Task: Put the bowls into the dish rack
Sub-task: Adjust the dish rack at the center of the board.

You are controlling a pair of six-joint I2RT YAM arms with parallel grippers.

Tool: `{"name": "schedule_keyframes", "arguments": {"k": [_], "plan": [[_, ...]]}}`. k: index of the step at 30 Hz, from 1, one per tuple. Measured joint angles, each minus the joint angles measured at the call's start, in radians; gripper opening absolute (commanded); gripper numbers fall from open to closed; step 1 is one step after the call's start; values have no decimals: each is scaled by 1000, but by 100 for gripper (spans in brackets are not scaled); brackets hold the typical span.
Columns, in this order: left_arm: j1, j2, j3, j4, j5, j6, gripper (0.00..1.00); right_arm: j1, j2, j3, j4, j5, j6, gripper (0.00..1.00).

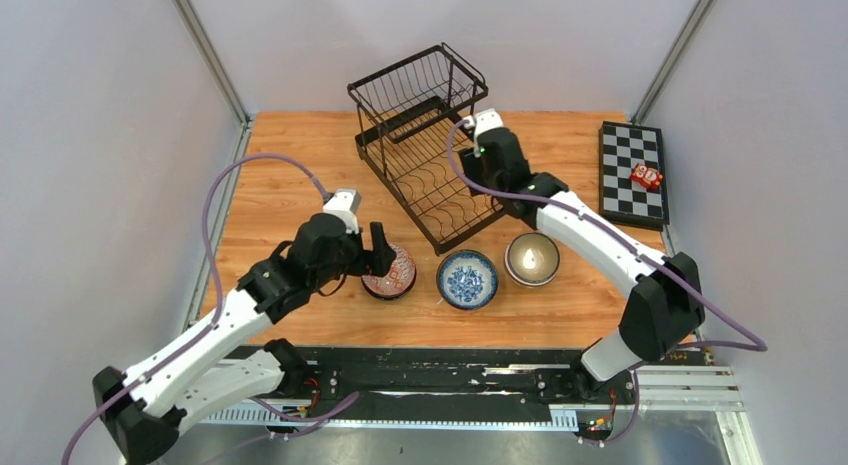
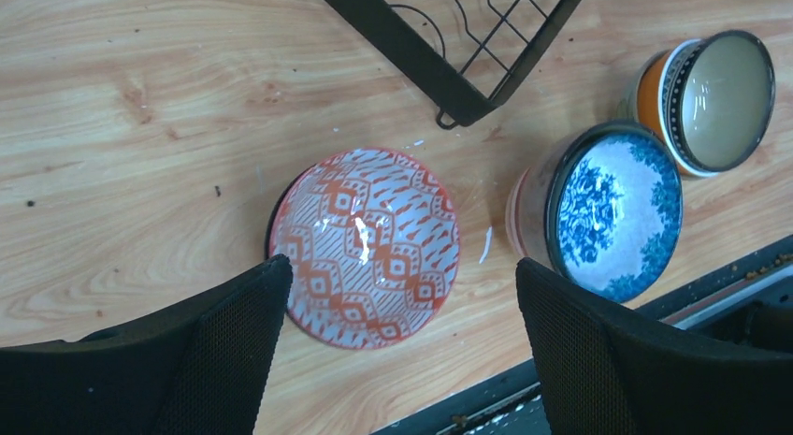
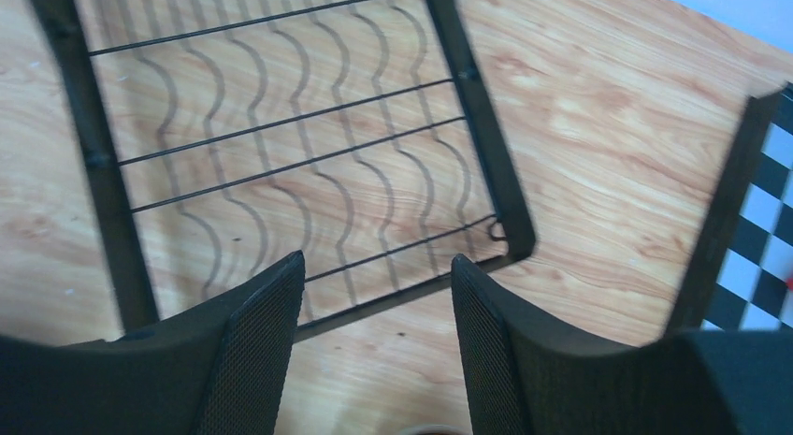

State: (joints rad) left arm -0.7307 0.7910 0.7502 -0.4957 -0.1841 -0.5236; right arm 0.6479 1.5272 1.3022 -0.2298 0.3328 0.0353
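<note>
Three to load; any in the dish rack [image 1: 420,155]?
— None; red-patterned bowl [image 2: 365,262], blue floral bowl [image 1: 467,279], cream-lined bowl [image 1: 532,258] all stand on the table [image 1: 290,185]; my left gripper [image 2: 402,271] hangs wide over the red one; my right gripper [image 3: 376,265], parted and empty, over the rack.

Left end effector [image 2: 397,271] spread wide; right end effector [image 3: 376,262] parted.

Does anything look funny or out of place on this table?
Two small things. The dish rack sits crooked, turned at an angle to the table. And a little red object lies on the checkered board, like a stray toy.
</note>
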Motion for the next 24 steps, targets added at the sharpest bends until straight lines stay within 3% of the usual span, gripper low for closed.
{"name": "schedule_keyframes", "arguments": {"k": [12, 24], "plan": [[0, 406, 180, 163, -6, -125, 72, -253, 2, 33, -72, -166, -19, 63], [0, 648, 222, 288, -26, -290, 66, -340, 210, 225, -105, -300, -51, 64]]}}
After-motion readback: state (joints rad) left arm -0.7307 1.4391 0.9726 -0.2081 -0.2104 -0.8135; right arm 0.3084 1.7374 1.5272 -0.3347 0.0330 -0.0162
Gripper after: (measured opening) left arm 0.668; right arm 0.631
